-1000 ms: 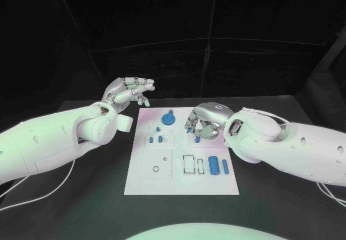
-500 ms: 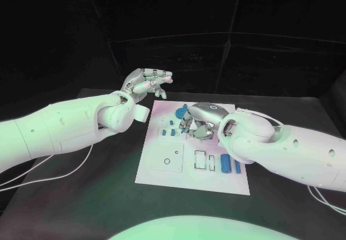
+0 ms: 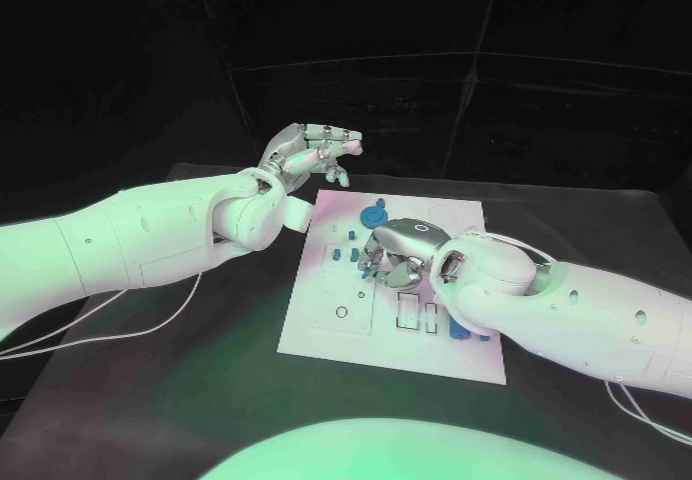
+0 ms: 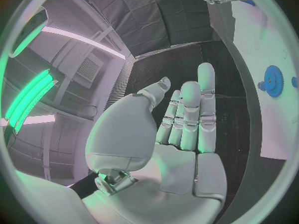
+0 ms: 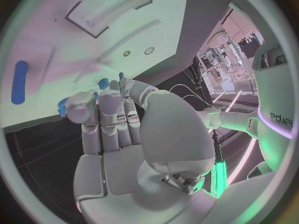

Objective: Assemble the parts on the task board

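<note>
Parts on the task board [image 3: 346, 340] look small, stiff and light, likely hard plastic with smooth faces, so I judge they will slip unless pinched by their sides between fingertips, not pushed from above. The board lies in the middle of the worktop [image 3: 173, 400], its far edge near the worktop's back edge. A blue gear [image 3: 375, 213] stands near the board's far edge, small blue pegs [image 3: 336, 256] sit toward its left edge, and a blue cylinder [image 3: 464, 331] lies near its right edge, partly behind the right arm. The right hand [image 3: 392, 262] hovers low over the board's middle with fingers curled down toward the small pieces; whether it pinches anything I cannot tell, since the right wrist view shows blue pieces just past the fingertips [image 5: 81, 104] but no clear hold. The left hand [image 3: 310, 150] hangs raised beyond the board's far left corner, fingers loosely apart and holding nothing. Bare worktop lies to the board's left and near sides, giving room to move.
</note>
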